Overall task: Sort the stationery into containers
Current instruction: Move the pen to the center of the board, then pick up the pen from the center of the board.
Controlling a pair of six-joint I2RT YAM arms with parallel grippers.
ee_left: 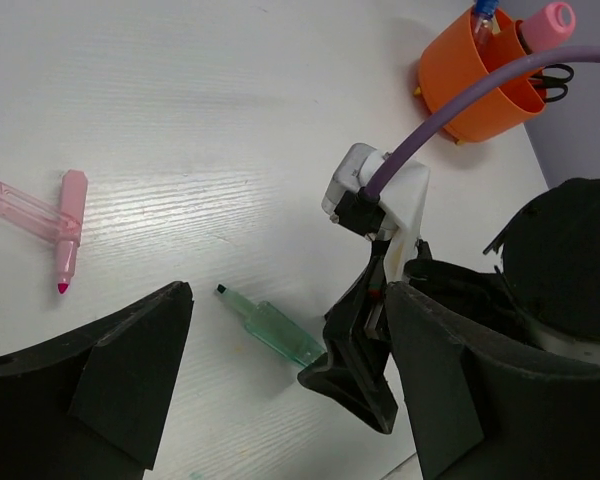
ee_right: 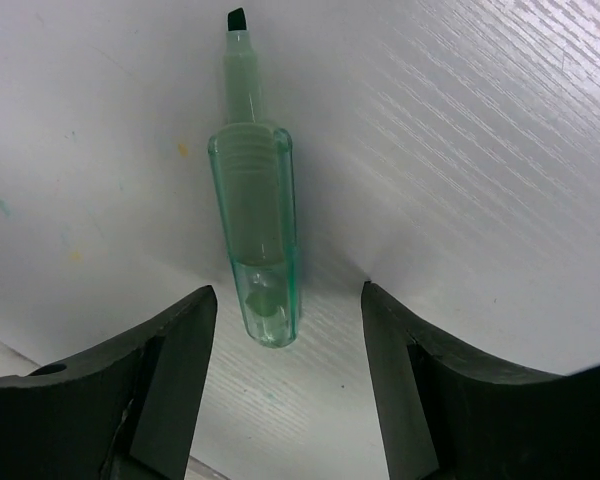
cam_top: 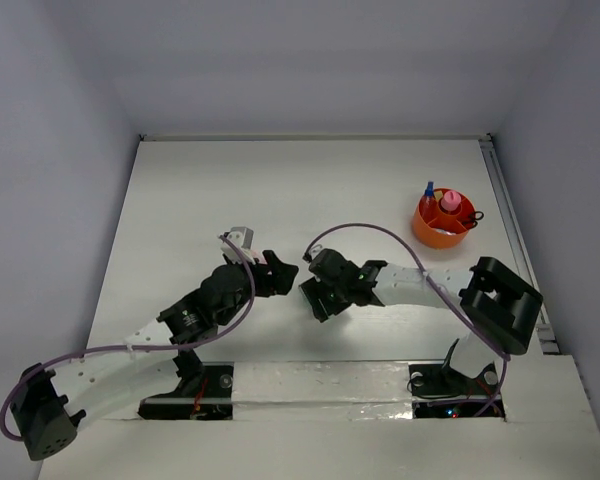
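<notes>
A capless green marker [ee_right: 257, 240] lies flat on the white table, its tip pointing away. My right gripper [ee_right: 288, 385] is open and low over it, with the marker's rear end between the fingers and touching neither. The marker also shows in the left wrist view [ee_left: 272, 327], where my left gripper [ee_left: 286, 300] is open and empty above it. A pink marker [ee_left: 68, 230] lies to the left beside its clear pink cap [ee_left: 15, 205]. The orange bowl [cam_top: 435, 232] at the far right holds a pink-topped item, a blue-capped item and black scissors.
In the top view my left gripper [cam_top: 275, 270] and right gripper [cam_top: 313, 298] sit close together at the table's near middle. A purple cable loops over the right arm. Grey walls close in the table's left, back and right sides.
</notes>
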